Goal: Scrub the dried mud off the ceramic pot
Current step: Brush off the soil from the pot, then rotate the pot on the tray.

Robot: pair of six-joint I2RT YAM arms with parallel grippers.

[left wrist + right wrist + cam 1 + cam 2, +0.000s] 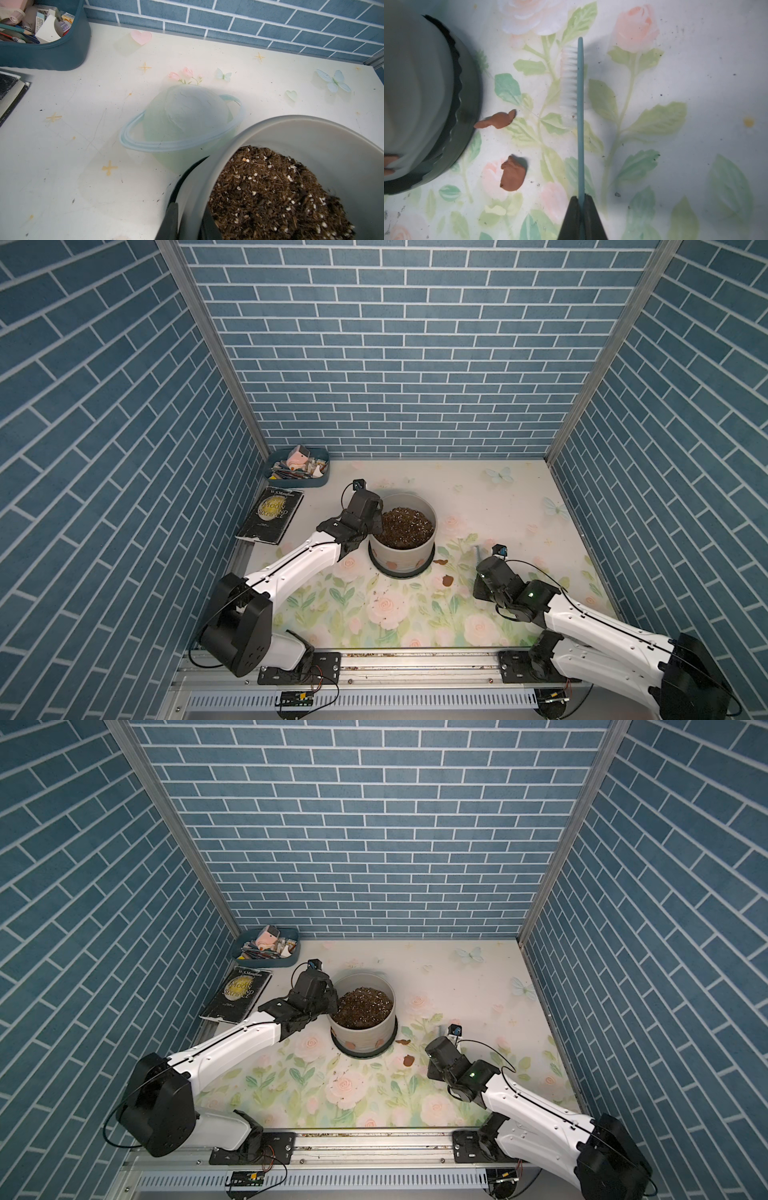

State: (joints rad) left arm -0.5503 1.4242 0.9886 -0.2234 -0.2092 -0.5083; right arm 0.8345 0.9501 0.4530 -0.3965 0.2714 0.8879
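The pale grey ceramic pot stands on its black saucer mid-table, filled with speckled soil. My left gripper is opening on the pot's left rim, one finger outside the wall and one inside against the soil. Two flakes of dried mud lie on the table right of the saucer, seen in both top views. More reddish mud clings low on the pot wall. My right gripper is shut on a teal brush with white bristles, held right of the flakes.
A blue oval tray of clutter sits in the back left corner, with a dark book in front of it. Brick walls close in the back and both sides. Loose soil specks dot the floral table.
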